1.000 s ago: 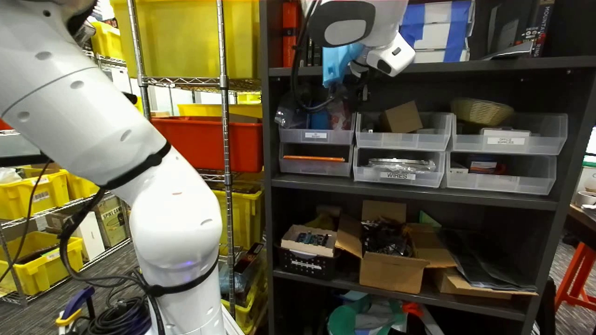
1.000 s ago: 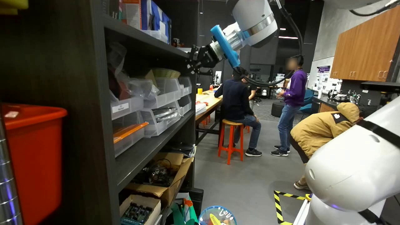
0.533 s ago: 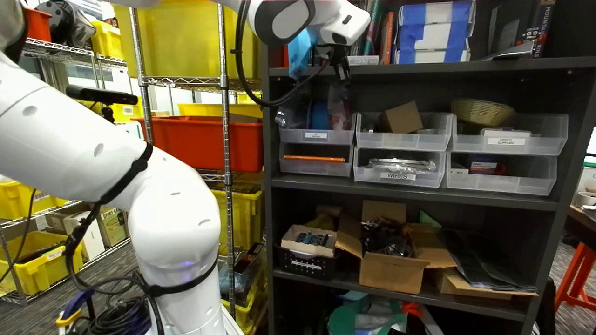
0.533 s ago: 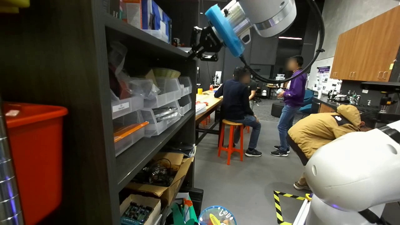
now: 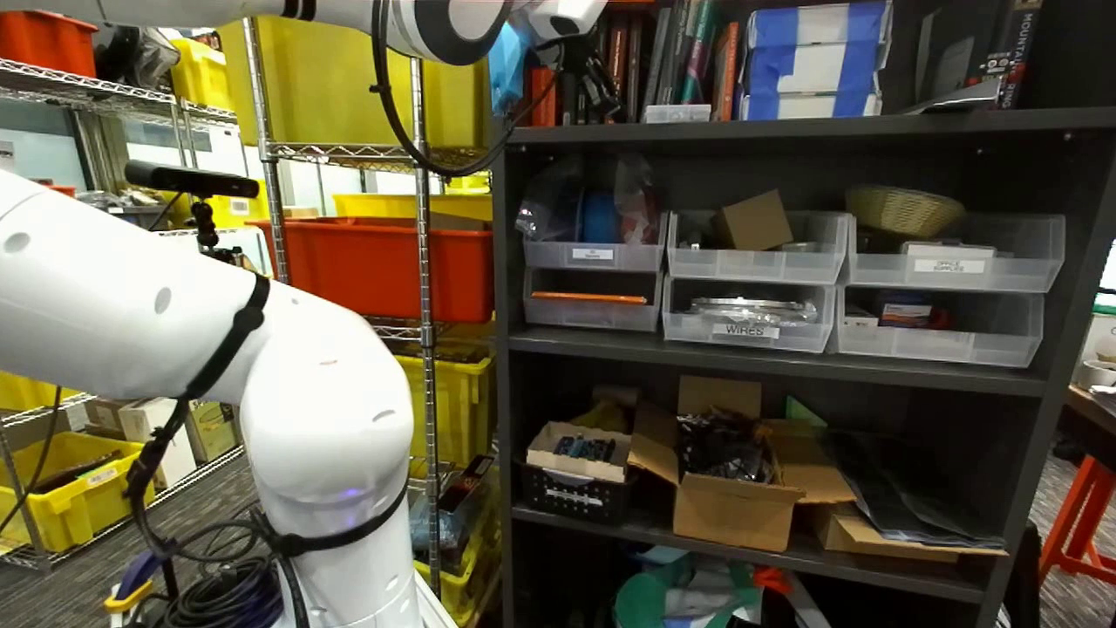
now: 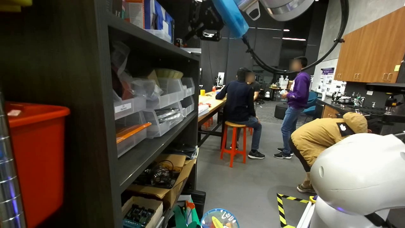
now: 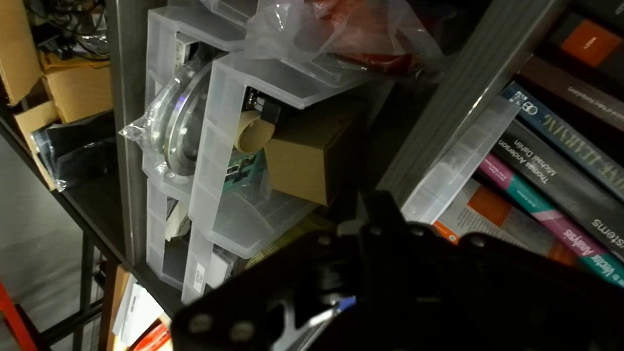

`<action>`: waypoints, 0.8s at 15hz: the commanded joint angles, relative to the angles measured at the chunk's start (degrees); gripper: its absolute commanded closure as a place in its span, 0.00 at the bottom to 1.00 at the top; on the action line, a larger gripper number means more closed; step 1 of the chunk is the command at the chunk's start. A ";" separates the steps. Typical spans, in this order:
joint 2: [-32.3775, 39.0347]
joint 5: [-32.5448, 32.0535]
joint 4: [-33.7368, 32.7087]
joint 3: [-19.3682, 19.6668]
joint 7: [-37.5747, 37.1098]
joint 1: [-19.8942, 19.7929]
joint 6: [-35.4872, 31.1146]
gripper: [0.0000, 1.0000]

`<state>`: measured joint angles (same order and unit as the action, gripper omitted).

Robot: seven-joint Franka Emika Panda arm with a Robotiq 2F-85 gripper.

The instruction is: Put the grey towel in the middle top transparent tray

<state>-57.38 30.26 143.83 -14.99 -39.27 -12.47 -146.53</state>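
The hand (image 7: 381, 207) is up high — in an exterior view it shows against the books (image 5: 697, 52) in the dark bookcase (image 6: 72, 63). Looks pressed together, tips meeting. Blue cover (image 6: 232, 19) just behind it, black cable (image 6: 345, 15) hanging in a loop, white arm (image 5: 331, 410) reaching up.

Middle top transparent tray (image 5: 754, 263) sits mid-row, upper row, on top of the tray marked WIRES (image 5: 687, 328). Inside I see a tilted brown box (image 5: 754, 221), plus a cardboard tube (image 7: 254, 132) and a partly hidden green board (image 7: 243, 168) in the wrist view. To its left in an exterior view, a like tray (image 5: 545, 255) with a blue item (image 5: 599, 218) and a clear plastic bag (image 7: 282, 29) — label too small to read. To its right, the OFFICE SUPPLIES tray (image 5: 1020, 275); woven basket (image 5: 902, 212) in or behind it, can't tell which. One shelf down, an open cardboard box (image 5: 737, 513) of dark, tangled stuff.

Across the room: seated person (image 6: 239, 98) at a wooden desk (image 6: 213, 103), someone in purple (image 6: 300, 88) standing, someone in a tan jacket (image 6: 322, 133) bent over.
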 commanded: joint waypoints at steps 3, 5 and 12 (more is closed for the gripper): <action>3.84 -0.86 -3.14 4.07 3.08 10.98 1.70 1.00; 2.25 -1.89 -1.54 2.97 1.06 9.80 0.81 0.98; 3.56 -1.10 -2.15 4.75 3.32 13.70 1.88 0.74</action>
<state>-53.92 29.82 141.78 -10.55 -35.48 0.81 -144.64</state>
